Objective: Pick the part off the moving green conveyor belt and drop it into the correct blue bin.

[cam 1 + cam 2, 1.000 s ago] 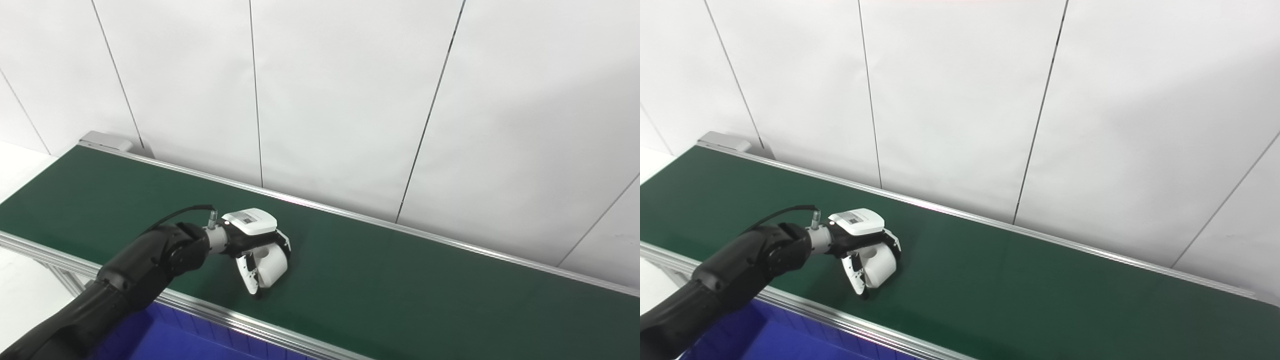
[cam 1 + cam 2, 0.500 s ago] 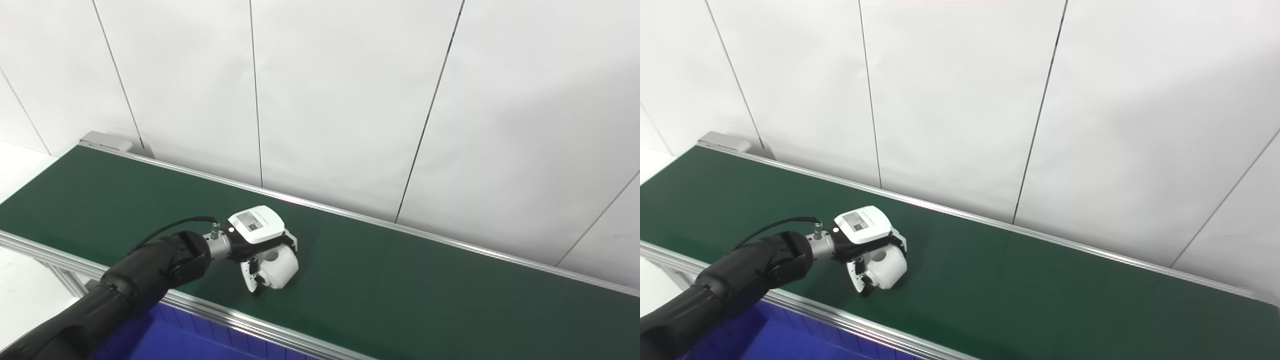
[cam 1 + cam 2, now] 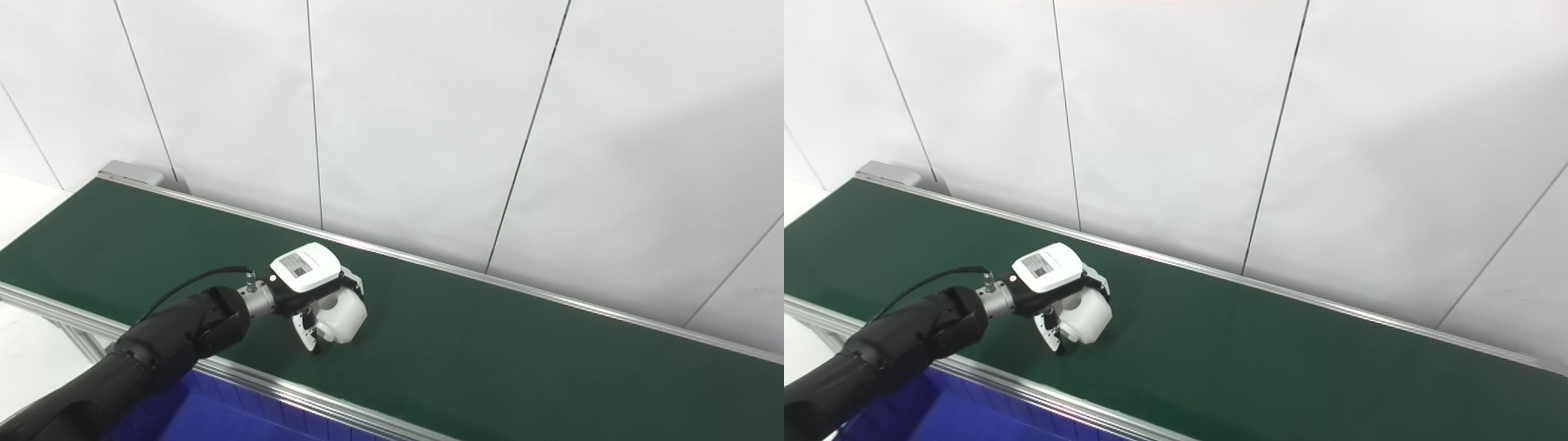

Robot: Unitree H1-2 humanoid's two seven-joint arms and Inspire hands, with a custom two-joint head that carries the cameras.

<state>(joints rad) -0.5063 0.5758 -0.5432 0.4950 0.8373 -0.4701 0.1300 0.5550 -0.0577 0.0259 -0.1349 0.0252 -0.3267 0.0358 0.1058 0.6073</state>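
My left hand (image 3: 315, 294) reaches over the green conveyor belt (image 3: 490, 355) from the lower left, its white back plate facing up. Its fingers are wrapped around a white, rounded part (image 3: 344, 315) with a round hole in its side. The part hangs slightly above the belt and casts a shadow below it. The same hand (image 3: 1059, 294) and part (image 3: 1086, 316) appear in the right eye view. A blue bin (image 3: 202, 416) lies below the belt's near rail at the bottom left. My right hand is out of sight.
An aluminium rail (image 3: 343, 410) runs along the belt's near edge and another along its far edge. White wall panels (image 3: 429, 122) stand close behind the belt. A grey end housing (image 3: 128, 171) caps the belt at the far left.
The left hand has closed around the white part, tilted and lifted it a little off the belt, shifting slightly toward the far side.
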